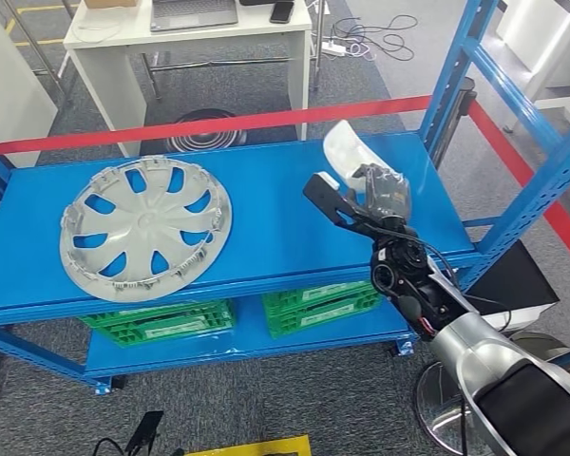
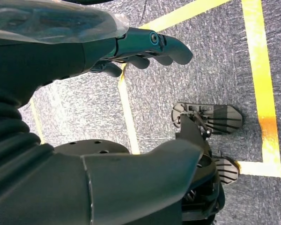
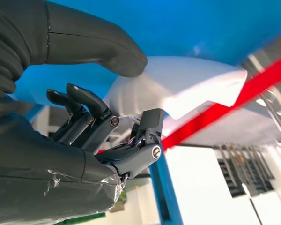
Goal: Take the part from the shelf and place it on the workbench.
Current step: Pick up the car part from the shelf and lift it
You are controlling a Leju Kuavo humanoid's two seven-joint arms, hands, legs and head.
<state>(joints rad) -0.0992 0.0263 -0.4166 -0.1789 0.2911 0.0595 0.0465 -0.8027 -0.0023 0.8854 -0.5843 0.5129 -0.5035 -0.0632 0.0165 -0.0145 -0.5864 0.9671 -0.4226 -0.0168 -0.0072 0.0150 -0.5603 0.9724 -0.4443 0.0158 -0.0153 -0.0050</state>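
**Right robot hand holding the white part at the shelf's far corner**

Nearest to me, the left robot hand hangs low over the grey carpet with its yellow floor tape. Its fingers are loosely extended and apart, with nothing in them.

Further out, the right robot hand reaches over the top deck of the blue shelf. In its wrist view the thumb lies over the upper face of the white part, while the dark fingers sit curled beneath its near edge. It reads to me as a grasp already made, not one forming.

The part extends just beyond that hand, toward the shelf's back right corner, held up off the deck. It looks like a thin moulded plastic shell: light and fairly stiff, I would guess, but smooth and curved, so prone to slipping. The near rim, thumb above and fingers below, seems the sensible hold; pinching too hard could flex it.

Well off to that hand's left sits a silver wheel cover. Behind the shelf run a red barrier tape and a white desk.
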